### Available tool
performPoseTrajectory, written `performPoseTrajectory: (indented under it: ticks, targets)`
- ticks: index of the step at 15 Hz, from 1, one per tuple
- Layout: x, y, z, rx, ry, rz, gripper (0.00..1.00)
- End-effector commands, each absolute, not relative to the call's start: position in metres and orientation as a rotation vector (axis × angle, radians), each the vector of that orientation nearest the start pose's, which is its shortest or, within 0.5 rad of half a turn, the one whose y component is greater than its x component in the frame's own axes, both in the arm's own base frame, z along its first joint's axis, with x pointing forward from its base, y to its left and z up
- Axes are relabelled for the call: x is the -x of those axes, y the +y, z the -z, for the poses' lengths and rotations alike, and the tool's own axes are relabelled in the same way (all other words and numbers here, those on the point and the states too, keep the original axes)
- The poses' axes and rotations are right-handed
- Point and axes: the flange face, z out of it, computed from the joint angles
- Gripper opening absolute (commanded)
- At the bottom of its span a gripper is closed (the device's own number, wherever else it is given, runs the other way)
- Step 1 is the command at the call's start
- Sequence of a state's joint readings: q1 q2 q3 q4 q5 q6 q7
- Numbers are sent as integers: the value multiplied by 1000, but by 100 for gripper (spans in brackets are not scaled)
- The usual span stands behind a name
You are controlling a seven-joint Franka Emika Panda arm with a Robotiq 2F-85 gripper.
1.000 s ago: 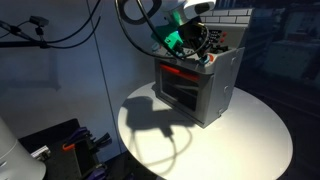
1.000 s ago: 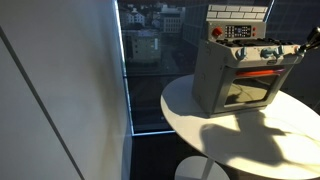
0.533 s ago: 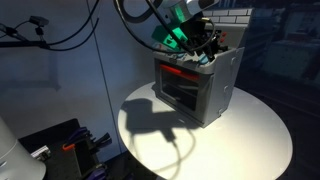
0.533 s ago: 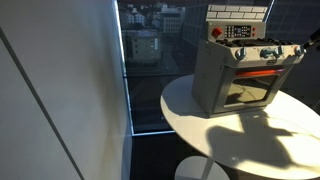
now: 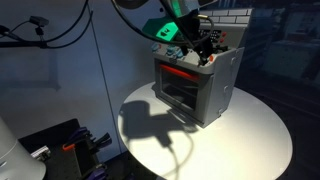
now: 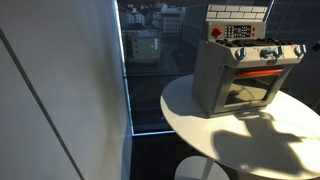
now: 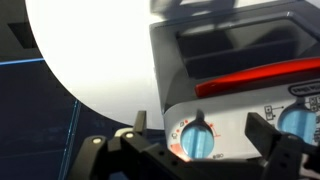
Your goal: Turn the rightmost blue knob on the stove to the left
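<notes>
The grey toy stove (image 5: 192, 88) (image 6: 238, 78) stands on a round white table (image 5: 255, 130), with a dark oven door and a red strip. In the wrist view, the rightmost blue knob (image 7: 199, 141) sits at the corner of the stove's panel. It lies between the two dark fingers of my gripper (image 7: 200, 128), which is open with a gap on each side of the knob. Another blue knob (image 7: 301, 122) shows at the right edge. In an exterior view my gripper (image 5: 197, 42) hovers over the stove's top front edge. It is out of frame where the knob row (image 6: 268, 53) shows.
The stove's raised back panel (image 6: 238, 22) stands behind the knobs. A window (image 6: 150, 60) and a pale wall (image 6: 60, 90) lie beside the table. Black equipment (image 5: 60, 150) and hanging cables (image 5: 60, 35) are off the table's edge.
My gripper has opened from shut on the knob. The arm has lifted a little and slipped out of the frame edge in an exterior view. The stove has not moved.
</notes>
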State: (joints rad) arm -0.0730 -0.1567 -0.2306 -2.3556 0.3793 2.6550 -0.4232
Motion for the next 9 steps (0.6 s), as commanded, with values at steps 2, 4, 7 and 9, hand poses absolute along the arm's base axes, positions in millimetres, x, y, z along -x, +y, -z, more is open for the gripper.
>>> performPoseTrajectory:
  ticks: [2, 4, 7, 9]
  targets:
    - [-467, -173, -451, 2979, 205, 560, 100]
    - [-457, -175, -456, 3011, 178, 450, 100]
    - [-441, -173, -467, 3030, 125, 271, 100]
    - [-428, -168, -479, 3017, 91, 151, 100]
